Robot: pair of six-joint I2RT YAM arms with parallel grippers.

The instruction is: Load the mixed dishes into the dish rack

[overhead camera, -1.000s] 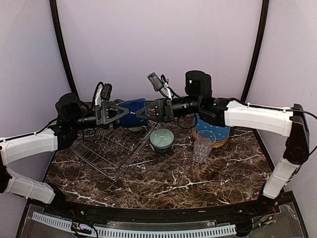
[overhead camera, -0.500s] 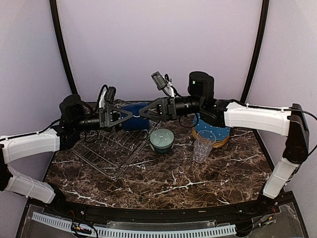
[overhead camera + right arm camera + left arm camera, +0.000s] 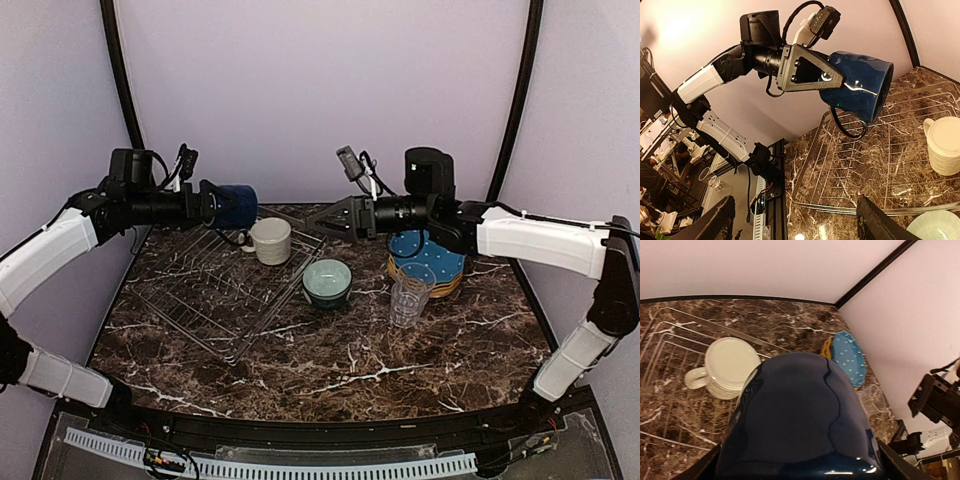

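Observation:
My left gripper is shut on the dark blue mug, holding it in the air above the far left of the dish rack. In the right wrist view the mug hangs sideways with its handle down. The cream mug stands in the rack's far right corner. My right gripper is open and empty above the rack's right edge. The pale-teal bowl and the clear ribbed glass stand on the table. The blue dotted plate lies on a mustard-yellow plate.
The marble table ends at walls behind and on both sides. Black frame posts rise at the back corners. In the left wrist view the cream mug and the blue dotted plate lie beyond the held mug.
The right gripper has opened, let go of the dark blue mug and drawn back right. The left gripper has carried the mug left, uncovering the cream mug.

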